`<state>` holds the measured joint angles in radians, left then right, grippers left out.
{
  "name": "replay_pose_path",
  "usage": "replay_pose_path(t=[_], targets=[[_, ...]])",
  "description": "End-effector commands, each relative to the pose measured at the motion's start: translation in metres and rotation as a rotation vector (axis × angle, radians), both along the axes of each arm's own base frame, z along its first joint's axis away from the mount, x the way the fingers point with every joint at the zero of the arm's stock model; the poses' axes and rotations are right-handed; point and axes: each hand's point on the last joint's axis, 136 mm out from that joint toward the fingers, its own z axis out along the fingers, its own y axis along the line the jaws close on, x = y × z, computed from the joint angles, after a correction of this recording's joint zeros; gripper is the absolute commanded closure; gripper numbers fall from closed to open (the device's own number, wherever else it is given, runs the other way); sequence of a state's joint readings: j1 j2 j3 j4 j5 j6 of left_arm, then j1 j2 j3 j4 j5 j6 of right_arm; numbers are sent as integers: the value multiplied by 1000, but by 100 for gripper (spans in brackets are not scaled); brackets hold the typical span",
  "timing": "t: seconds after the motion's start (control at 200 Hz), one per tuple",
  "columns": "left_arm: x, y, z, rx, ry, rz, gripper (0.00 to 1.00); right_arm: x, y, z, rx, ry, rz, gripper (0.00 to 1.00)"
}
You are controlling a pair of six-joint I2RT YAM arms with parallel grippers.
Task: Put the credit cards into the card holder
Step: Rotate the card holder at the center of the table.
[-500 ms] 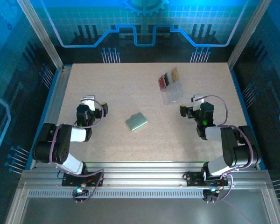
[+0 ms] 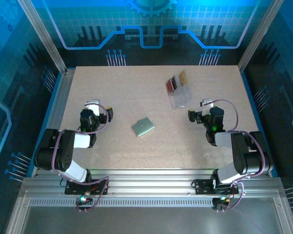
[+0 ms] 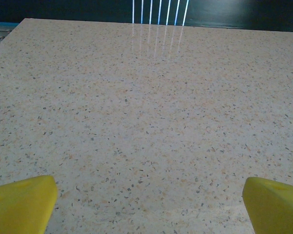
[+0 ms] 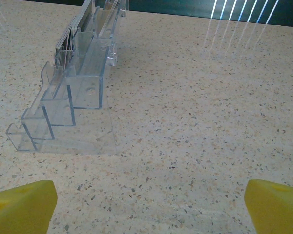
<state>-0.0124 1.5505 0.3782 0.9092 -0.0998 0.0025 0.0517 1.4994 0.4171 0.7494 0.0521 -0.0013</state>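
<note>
left tool (image 2: 92, 104) sits low over the bench (image 2: 122, 87), released, jaws spread wide, nothing between them. in the left wrist view its two yellow fingers (image 3: 20, 202) sit at the bottom corners with bare speckled bench between and ahead of them.

right tool (image 2: 207, 104) is also released, jaws wide apart and holding nothing. in the right wrist view its yellow fingertips (image 4: 276, 204) are at the lower corners, clear of everything.

card holder (image 2: 143, 126) lies flat and closed on the bench, between the two tools. it is well to the right of the left tool, a bit nearer the arm bases than its tips, and well to the left of the right tool. neither tool touches it.

credit cards (image 2: 176, 81) stand in a clear stepped stand (image 2: 180, 96), ahead and to the left of the right tool and near it, apart from the fingers. from above a red card, a dark card and a tan card sit side by side at the far end of the stand. the near steps facing the right tool look empty. in the right wrist view the cards show edge-on at upper left, so the count is hard to tell. the stand is far from the left tool, ahead and off to its right. the holder and stand are apart, the stand further from the arm bases.
</note>
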Motion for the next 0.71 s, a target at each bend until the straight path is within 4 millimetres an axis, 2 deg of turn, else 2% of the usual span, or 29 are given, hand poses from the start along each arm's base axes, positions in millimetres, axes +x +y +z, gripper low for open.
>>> replay_pose_path(t=[0.0,0.5,0.57,0.625,0.7], targets=[[2,-3,5,9,-14,-14,1,5,3,5,-12,-14,2,0],[2,8,5,-1,-16,39,1,5,1,5,-3,-16,-1,0],[0,24,16,-9,-16,137,1,1,-16,18,-22,-33,-126,0],[-1,28,25,-9,12,162,1,-3,-24,29,-37,-18,-181,0],[-4,31,43,5,17,188,1,-7,-21,42,-19,-11,-174,0]])
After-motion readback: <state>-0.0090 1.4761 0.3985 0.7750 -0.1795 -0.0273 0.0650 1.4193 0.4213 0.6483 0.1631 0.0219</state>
